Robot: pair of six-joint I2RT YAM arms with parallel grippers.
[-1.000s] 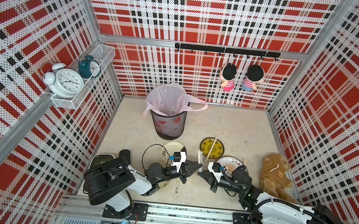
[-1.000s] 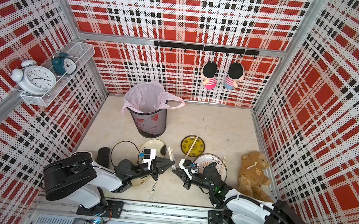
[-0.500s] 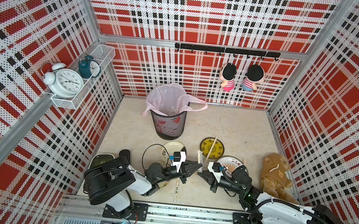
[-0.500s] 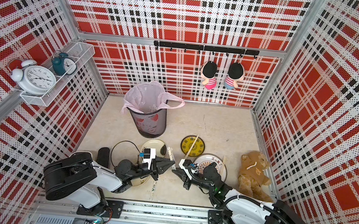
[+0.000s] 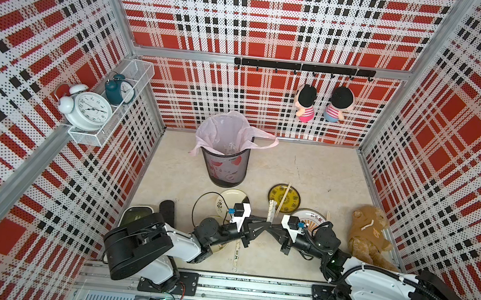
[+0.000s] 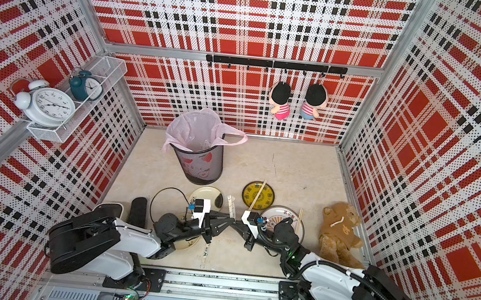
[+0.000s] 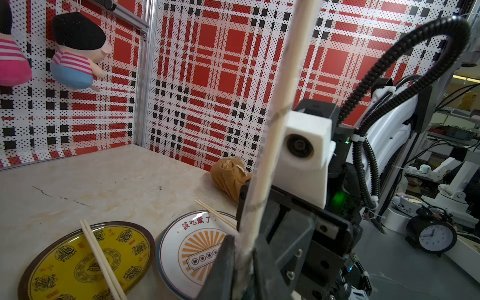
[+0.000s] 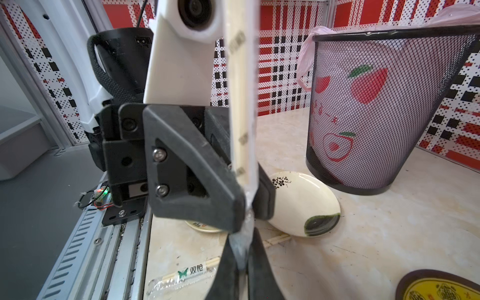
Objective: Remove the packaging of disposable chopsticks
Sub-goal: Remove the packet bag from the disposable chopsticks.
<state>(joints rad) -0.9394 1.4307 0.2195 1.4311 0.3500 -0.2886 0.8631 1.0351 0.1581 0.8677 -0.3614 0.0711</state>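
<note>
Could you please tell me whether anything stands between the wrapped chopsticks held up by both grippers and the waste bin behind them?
Nothing tall shows. Between the wrapped pair and the waste bin only the cream plate lies flat on the table, so a lifted carry should probably clear it.

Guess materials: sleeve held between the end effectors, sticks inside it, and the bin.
Sleeve: thin clear plastic film, glossy, crinkled at its pinched end. Sticks: pale matte wood or bamboo, likely. Bin: black wire mesh, probably metal, see-through to the pink liner.
</note>
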